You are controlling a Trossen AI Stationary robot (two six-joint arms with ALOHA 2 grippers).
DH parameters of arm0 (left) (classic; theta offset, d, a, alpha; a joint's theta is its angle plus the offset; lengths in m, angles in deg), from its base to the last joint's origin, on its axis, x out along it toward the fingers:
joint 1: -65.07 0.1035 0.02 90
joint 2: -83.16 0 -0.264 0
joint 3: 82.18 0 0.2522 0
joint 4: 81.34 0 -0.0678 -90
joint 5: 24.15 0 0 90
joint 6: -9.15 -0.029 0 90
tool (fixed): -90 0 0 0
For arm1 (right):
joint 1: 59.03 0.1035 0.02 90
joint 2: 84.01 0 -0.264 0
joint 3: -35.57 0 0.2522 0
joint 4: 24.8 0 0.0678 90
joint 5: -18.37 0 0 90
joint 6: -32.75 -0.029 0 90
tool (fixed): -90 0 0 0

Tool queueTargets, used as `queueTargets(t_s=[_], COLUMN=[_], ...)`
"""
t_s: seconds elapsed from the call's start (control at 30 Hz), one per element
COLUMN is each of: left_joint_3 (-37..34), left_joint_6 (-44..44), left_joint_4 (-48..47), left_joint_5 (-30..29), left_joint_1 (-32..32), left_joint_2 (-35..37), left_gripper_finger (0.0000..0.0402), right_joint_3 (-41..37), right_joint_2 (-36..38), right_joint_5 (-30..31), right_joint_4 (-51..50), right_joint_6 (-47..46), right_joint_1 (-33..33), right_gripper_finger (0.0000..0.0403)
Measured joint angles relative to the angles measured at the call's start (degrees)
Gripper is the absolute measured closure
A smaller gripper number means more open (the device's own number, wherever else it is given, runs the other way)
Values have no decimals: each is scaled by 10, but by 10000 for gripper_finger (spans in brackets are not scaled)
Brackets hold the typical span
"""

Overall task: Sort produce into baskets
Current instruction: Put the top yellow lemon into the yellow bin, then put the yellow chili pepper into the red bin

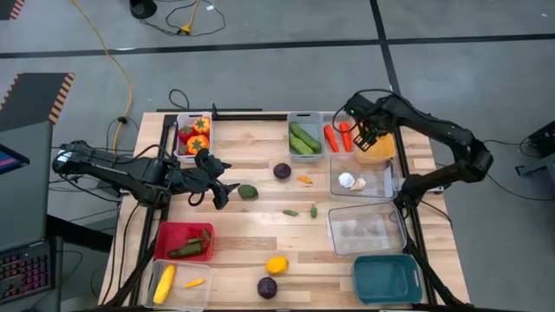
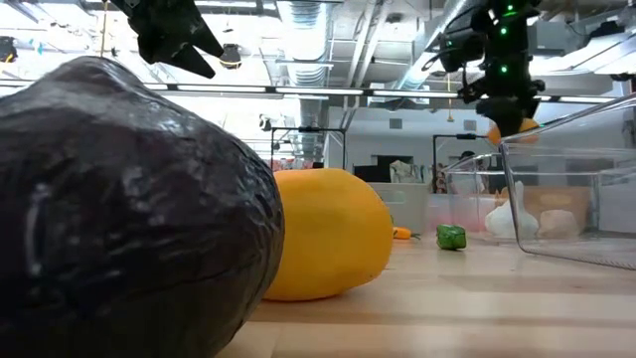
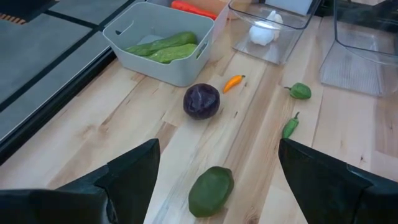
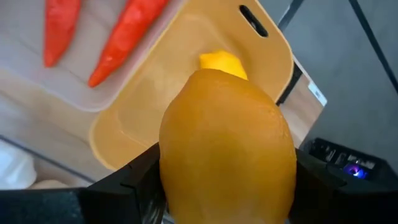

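My right gripper [image 1: 368, 137] hangs over the orange-yellow basket [image 1: 381, 152] at the table's far right, shut on an orange-yellow lemon [image 4: 227, 149]. A small yellow piece [image 4: 221, 61] lies in that basket [image 4: 155, 93]. My left gripper [image 1: 223, 191] stands open above the table's left middle, with nothing between its fingers. A green avocado-like piece [image 3: 211, 190] lies on the wood just ahead of my left gripper [image 3: 217, 149]. A purple round [image 3: 201, 101] and a small orange pepper [image 3: 233, 82] lie farther on. My right gripper pinches the lemon by its two opposite sides [image 4: 171, 165] between its two fingers. The fingers slant down from above. The lemon hangs clear of the orange-yellow basket beneath it [image 2: 512, 129].
Along the far edge stand baskets of peppers [image 1: 192, 134], cucumbers [image 1: 304, 137] and carrots [image 1: 340, 137]. Clear baskets [image 1: 364, 180] [image 1: 366, 230] and a teal one [image 1: 386, 277] line the right. A red [image 1: 184, 241] and a white basket [image 1: 178, 283] stand near left. Another lemon [image 1: 276, 264] and a purple round [image 1: 267, 287] lie loose.
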Motion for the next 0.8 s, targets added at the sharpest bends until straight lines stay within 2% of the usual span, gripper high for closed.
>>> queueTargets(t_s=[0.2, 0.53, 0.8], left_joint_3=[0, 0, 0], left_joint_6=[0, 0, 0], left_joint_4=[0, 0, 0], left_joint_5=[0, -1, -1], left_joint_1=[0, 0, 0], left_joint_2=[0, 0, 0], left_gripper_finger=[85, 85, 85], right_joint_3=[0, 0, 0], right_joint_2=[0, 0, 0], right_joint_5=[0, -1, -1], right_joint_4=[0, 0, 0], right_joint_6=[0, 0, 0], right_joint_1=[-25, -31, -30], right_gripper_finger=[123, 28, 6])
